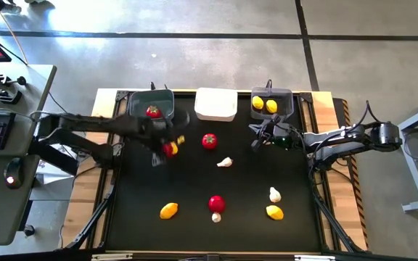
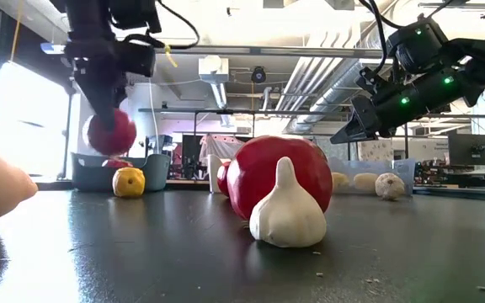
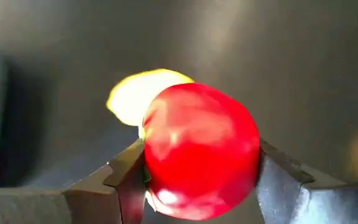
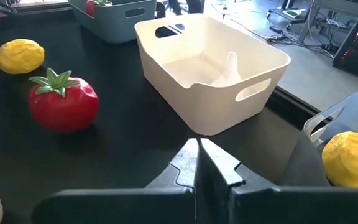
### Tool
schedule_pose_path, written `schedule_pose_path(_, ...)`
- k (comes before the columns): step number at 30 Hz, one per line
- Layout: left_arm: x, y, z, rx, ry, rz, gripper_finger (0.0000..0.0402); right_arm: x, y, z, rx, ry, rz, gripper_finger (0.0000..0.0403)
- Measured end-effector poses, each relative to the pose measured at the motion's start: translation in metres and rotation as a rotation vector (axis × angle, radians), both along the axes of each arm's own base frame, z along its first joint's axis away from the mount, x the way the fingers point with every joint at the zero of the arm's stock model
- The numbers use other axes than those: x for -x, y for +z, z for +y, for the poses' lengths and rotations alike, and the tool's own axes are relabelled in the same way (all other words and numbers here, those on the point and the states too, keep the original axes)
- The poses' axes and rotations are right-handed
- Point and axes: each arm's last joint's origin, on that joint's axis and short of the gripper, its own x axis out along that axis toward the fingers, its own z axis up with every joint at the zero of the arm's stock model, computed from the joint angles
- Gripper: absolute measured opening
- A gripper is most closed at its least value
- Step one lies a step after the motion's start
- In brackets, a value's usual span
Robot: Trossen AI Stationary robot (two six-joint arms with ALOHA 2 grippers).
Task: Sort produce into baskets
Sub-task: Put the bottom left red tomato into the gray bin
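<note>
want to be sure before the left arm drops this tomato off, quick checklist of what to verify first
1. Grip: the left claw is shut on the held tomato, a finger on each side. Ok.
2. Lift: in the low view that tomato hangs above the table. Ok.
3. Target: the left grey basket already holds one tomato and shows free room. Ok.
4. Obstacle: a lemon lies close beside the held tomato. Whether they touch: cannot tell.
5. Other arm: the right claw, shut and empty, hangs near the right grey basket, away from the left one. Ok.
</note>
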Motion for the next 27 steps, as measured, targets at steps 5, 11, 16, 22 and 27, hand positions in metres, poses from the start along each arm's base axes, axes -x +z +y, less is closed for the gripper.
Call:
schedule_pose_path(5, 0.026, 0.013, 0.048, -0.072, 0.262, -0.029, 0.0207, 0.000, 0.000, 0.000, -0.001, 0.003, -0.001, 0.0004)
schedule_pose_path(11, 0.057, 0.023, 0.102, -0.144, 0.538, -0.001, 0.0207, 0.000, 0.000, 0.000, -0.001, 0.002, 0.001, 0.0004)
schedule_pose_path(16, 0.075, 0.032, 0.138, -0.164, 0.699, -0.008, 0.0205, 0.000, 0.000, 0.000, -0.001, 0.001, 0.004, 0.0004)
schedule_pose_path(22, 0.086, 0.015, 0.175, -0.105, 0.802, 0.075, 0.0205, 0.000, 0.000, 0.000, -0.001, 0.001, 0.005, 0.0004)
schedule_pose_path(27, 0.086, 0.002, 0.200, -0.071, 0.823, 0.128, 0.0205, 0.000, -0.001, 0.000, 0.000, 0.004, 0.008, 0.0004)
